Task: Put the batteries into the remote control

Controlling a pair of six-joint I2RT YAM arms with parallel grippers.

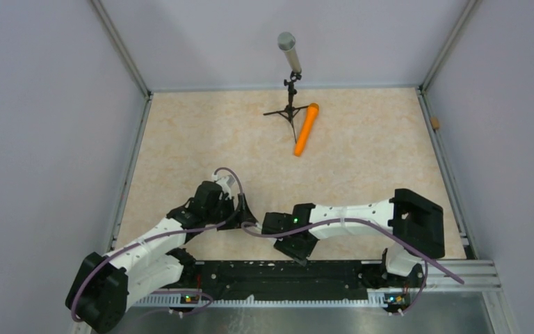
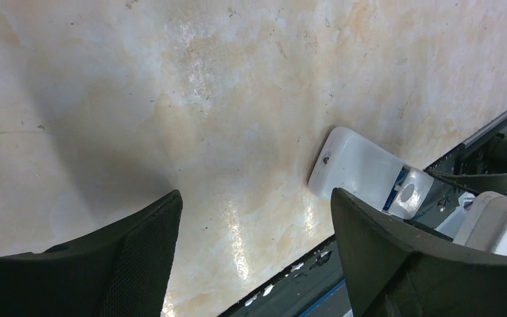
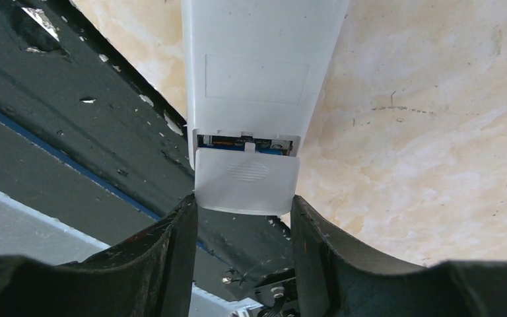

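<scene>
The remote control (image 3: 257, 72) lies white back up at the table's near edge, partly over the black rail. Its battery cover (image 3: 247, 181) is slid partway off, leaving a narrow gap where blue of the batteries (image 3: 264, 146) shows; the rest of them is hidden. My right gripper (image 3: 243, 205) has its fingertips pressed on both sides of the cover's end. My left gripper (image 2: 254, 198) is open and empty, low over bare table, with the remote (image 2: 356, 168) just beyond its right finger. In the top view both grippers meet, left (image 1: 245, 209) and right (image 1: 268, 224), and hide the remote.
A grey microphone on a black tripod (image 1: 290, 83) stands at the back, with a long orange cylinder (image 1: 306, 129) lying beside it. A black rail (image 1: 285, 275) runs along the near edge, right under the remote's end (image 3: 72, 99). Walls enclose the table.
</scene>
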